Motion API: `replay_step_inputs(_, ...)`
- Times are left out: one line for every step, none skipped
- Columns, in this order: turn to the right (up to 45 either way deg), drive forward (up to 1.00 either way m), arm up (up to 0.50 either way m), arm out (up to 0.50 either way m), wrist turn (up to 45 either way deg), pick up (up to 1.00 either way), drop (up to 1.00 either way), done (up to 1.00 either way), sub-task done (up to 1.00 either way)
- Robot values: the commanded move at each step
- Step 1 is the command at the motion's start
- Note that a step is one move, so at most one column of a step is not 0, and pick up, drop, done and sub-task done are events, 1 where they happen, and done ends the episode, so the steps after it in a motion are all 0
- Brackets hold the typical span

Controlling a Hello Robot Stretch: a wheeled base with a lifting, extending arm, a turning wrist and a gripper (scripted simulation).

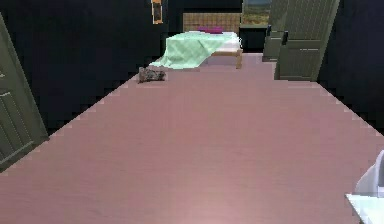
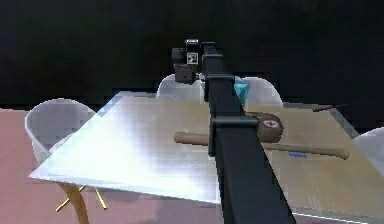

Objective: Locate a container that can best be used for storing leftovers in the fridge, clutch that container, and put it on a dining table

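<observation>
Our gripper (image 2: 180, 58) reaches over the glass dining table (image 2: 120, 145), and we cannot tell its fingers' state or load; a teal blob (image 2: 241, 92) beside the arm (image 2: 238, 150), perhaps the container, could be knocked toward the bat (image 2: 310, 148) if we retract.

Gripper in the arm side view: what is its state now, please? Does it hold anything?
Gripper: it cannot be told whether it holds anything; its far end is unclear.

I see a shiny table (image 2: 130, 140). A long wooden bat (image 2: 310, 148) lies toward its right edge. A small blue-green thing (image 2: 241, 92) sits at its far edge.
</observation>
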Motion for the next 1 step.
replay_step_inputs(0.0,0.0,-0.1,0.0,0.0,0.0,0.0,0.0,0.0)
